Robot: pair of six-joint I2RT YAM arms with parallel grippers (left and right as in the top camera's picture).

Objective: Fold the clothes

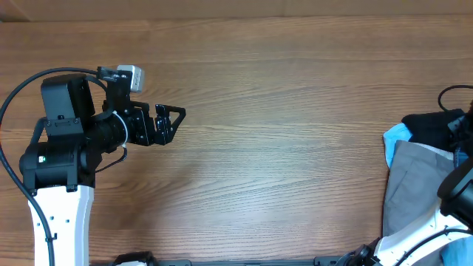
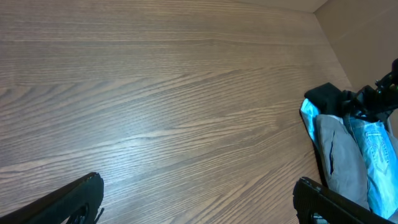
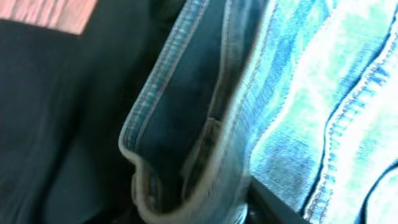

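Observation:
The light-blue jeans (image 1: 395,137) lie in a pile at the table's right edge, beside a black garment and grey trousers; they also show in the left wrist view (image 2: 377,149). In the right wrist view a seamed denim edge of the jeans (image 3: 298,93) fills the frame and runs down between the fingers of my right gripper (image 3: 199,208), which is still closing on it. Only one dark finger shows. My left gripper (image 1: 172,124) is open and empty over bare table at the left, far from the pile (image 2: 198,186).
Grey trousers (image 1: 414,185) and a black garment (image 1: 432,124) lie in the same pile at the right edge, under my right arm (image 1: 460,188). The wooden table (image 1: 281,148) spreads between the two arms. A black cable loops at the far right.

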